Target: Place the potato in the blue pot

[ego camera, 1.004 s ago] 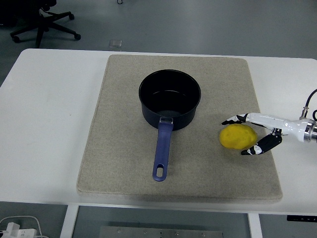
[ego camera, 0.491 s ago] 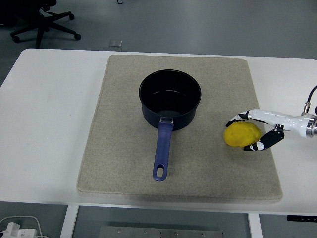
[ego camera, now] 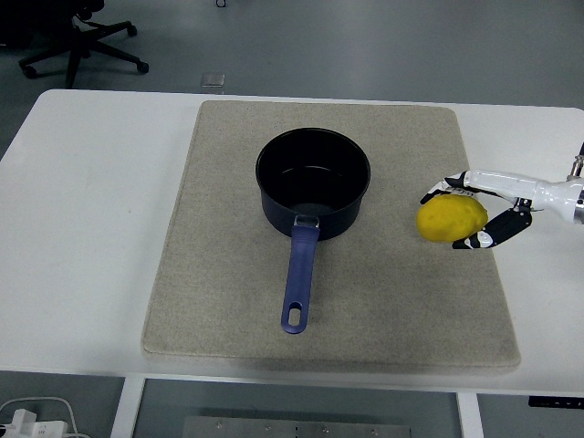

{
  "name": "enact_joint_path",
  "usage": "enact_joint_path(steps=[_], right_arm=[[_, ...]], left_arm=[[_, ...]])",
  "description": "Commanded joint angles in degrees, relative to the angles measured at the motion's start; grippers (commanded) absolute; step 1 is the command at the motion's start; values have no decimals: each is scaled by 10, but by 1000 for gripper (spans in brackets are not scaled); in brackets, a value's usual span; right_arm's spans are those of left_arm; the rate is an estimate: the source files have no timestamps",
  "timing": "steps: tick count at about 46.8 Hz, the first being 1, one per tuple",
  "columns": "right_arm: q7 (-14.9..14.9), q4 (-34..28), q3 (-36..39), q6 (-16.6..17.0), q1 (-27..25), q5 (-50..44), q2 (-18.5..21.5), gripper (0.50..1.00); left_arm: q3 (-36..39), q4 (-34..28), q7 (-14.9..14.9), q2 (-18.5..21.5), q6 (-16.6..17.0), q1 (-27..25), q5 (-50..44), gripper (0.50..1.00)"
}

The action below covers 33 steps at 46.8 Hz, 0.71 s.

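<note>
Yellow potato (ego camera: pixel 452 220) sits clasped in the right robot hand (ego camera: pixel 482 212), its arm cut off.

The blue pot (ego camera: pixel 313 182) stands open-topped in the middle of the beige mat (ego camera: pixel 228 274), nothing over its mouth. Its handle (ego camera: pixel 297 278) runs toward the near edge of the surface (ego camera: pixel 91 228), blocking a low pass there. Right of the pot lies a bare strip of mat, then the potato (ego camera: pixel 452 220) in the right hand (ego camera: pixel 482 212), whose fingers (ego camera: pixel 485 239) wrap it. Left of the pot, mat and surface lie bare.
</note>
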Motion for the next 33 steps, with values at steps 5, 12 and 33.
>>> enact_joint_path(steps=[5, 12, 33], right_arm=[[0, -2, 0, 0, 0, 0, -2, 500], [5, -8, 3, 1, 4, 1, -24, 500], [5, -22, 3, 46, 114, 24, -33, 500]], left_arm=[[0, 0, 1, 0, 0, 0, 0, 994], [0, 0, 0, 0, 0, 0, 0, 994], [0, 0, 0, 0, 0, 0, 0, 994]])
